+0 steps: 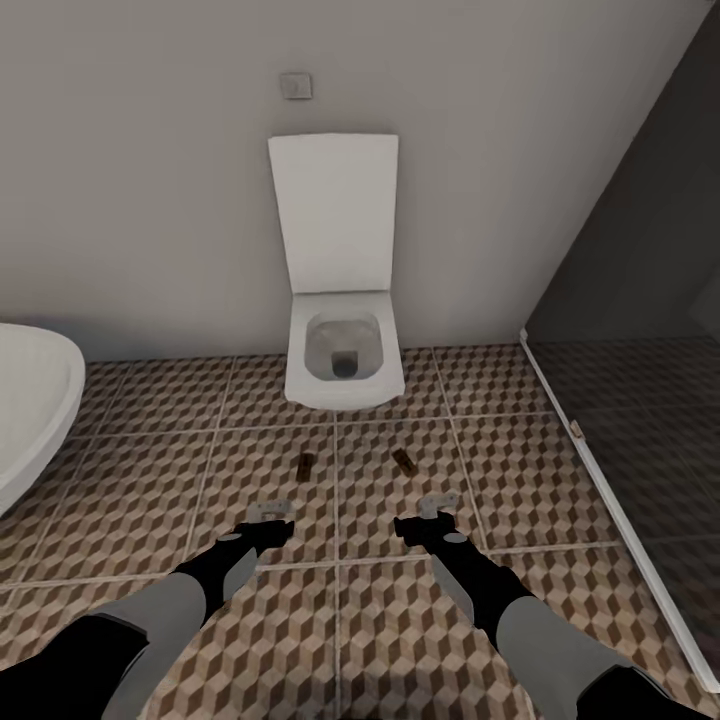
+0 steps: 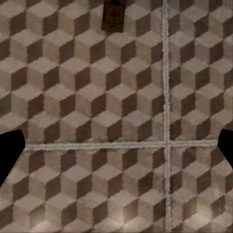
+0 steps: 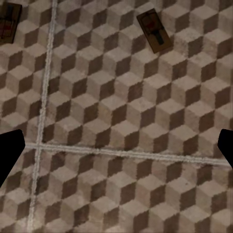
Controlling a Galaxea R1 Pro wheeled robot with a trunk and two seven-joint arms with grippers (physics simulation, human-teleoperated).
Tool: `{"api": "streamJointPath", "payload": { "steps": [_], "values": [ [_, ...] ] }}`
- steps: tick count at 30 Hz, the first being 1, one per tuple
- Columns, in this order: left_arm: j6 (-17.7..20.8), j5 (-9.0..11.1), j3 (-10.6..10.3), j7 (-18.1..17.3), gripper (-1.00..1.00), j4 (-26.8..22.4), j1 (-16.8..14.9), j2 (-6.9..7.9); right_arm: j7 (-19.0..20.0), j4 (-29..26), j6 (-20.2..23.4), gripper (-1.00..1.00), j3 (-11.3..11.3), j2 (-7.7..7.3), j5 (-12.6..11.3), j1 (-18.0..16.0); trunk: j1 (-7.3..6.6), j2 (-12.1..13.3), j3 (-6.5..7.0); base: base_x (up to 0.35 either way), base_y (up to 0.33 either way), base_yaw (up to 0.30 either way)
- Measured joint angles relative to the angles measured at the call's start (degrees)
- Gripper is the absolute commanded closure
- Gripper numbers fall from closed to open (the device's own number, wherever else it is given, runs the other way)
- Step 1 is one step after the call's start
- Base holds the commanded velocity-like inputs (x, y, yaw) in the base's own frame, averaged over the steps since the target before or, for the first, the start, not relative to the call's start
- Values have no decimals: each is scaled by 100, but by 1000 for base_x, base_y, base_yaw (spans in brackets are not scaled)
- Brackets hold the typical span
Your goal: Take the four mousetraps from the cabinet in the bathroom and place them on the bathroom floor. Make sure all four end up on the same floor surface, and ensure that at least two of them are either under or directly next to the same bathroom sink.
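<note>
Head view shows two mousetraps (image 1: 304, 465) (image 1: 404, 462) lying on the bathroom floor (image 1: 150, 500) before the toilet (image 1: 343, 350). Our left pincer (image 1: 268, 510) and right pincer (image 1: 438, 503) hover open, empty. We judge these two can stay on the floor where they lie.

**Cut off, small or unclear**

In the head view the two mousetraps (image 1: 304, 465) (image 1: 404, 461) are too small for detail. The left wrist view cuts one mousetrap (image 2: 113, 14) at the edge; the right wrist view crops another (image 3: 8, 24). The bathtub (image 1: 30, 410) is cut off, and both end effectors' (image 1: 270, 512) (image 1: 437, 505) openings are unreadable
</note>
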Motion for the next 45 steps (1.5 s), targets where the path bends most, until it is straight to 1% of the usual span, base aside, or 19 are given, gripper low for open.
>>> {"api": "streamJointPath", "payload": {
  "steps": [5,7,10,12,14,15,17,19,20,22,25,27,31,33,35,38,40,41,45],
  "values": [
    [-11,0,-2,-5,-100,61,0,72,5,42,-110,-100,5,-15,-1,0,-110,201,90,0,0,0],
    [-20,1,-1,-11,-100,147,5,112,6,85,-285,-100,4,-24,2,2,-154,281,126,0,0,0],
    [-32,1,-5,-25,-100,317,7,160,5,187,-536,-100,6,-100,10,6,-220,401,179,0,0,0],
    [-88,7,-5,-32,-100,449,7,179,2,314,-681,-100,6,-189,11,11,-264,481,215,0,0,0],
    [-307,11,-7,-36,-100,645,9,194,45,481,-810,-100,6,-309,8,16,-307,561,251,0,0,0],
    [-379,12,-7,-36,-100,705,9,198,80,519,-837,-100,7,-337,9,17,-329,602,269,0,0,0],
    [-588,17,-5,-30,-100,875,14,205,242,632,-909,-100,7,-419,12,21,-373,682,305,0,0,0],
    [-785,23,-6,-30,-100,1001,26,237,507,792,-994,-100,7,-541,10,24,-417,762,341,0,0,0],
    [-816,23,-6,-30,-100,1019,41,256,572,828,-1015,-100,8,-573,13,25,-439,802,359,0,0,0],
    [-891,26,-7,-33,-100,1060,157,334,778,974,-1119,-100,16,-684,14,30,-483,883,395,0,0,0],
    [-925,26,-8,-39,-100,1077,290,403,888,1149,-1266,-100,23,-745,14,34,-549,1003,448,0,0,0],
    [-936,26,-8,-42,-100,1081,353,443,917,1261,-1361,-100,24,-760,14,34,-593,1083,485,0,0,0],
    [-959,27,-8,-48,-100,1087,600,586,956,1706,-1762,-100,26,-782,14,43,-681,1244,556,0,0,0],
    [-988,27,-9,-50,-100,1087,678,622,961,1826,-1881,-100,26,-784,14,43,-725,1324,592,0,0,0],
    [-1105,29,-9,-52,-100,1090,786,680,969,1971,-2040,-100,27,-786,14,45,-769,1404,628,0,0,0],
    [-1407,35,-7,-61,-100,1095,951,785,975,2109,-2201,-100,27,-788,14,64,-835,1524,682,0,0,0],
    [-1499,35,-8,-65,-100,1096,1010,830,976,2139,-2234,-100,27,-788,14,73,-879,1605,718,0,0,0],
    [-1558,38,-7,-76,-100,1097,1062,877,977,2161,-2266,-100,27,-788,14,86,-901,1645,736,0,0,0],
    [-1642,30,-8,-180,-100,1096,1178,993,977,2273,-2438,-100,27,-789,14,131,-989,1805,808,0,0,0]
  ]
}}
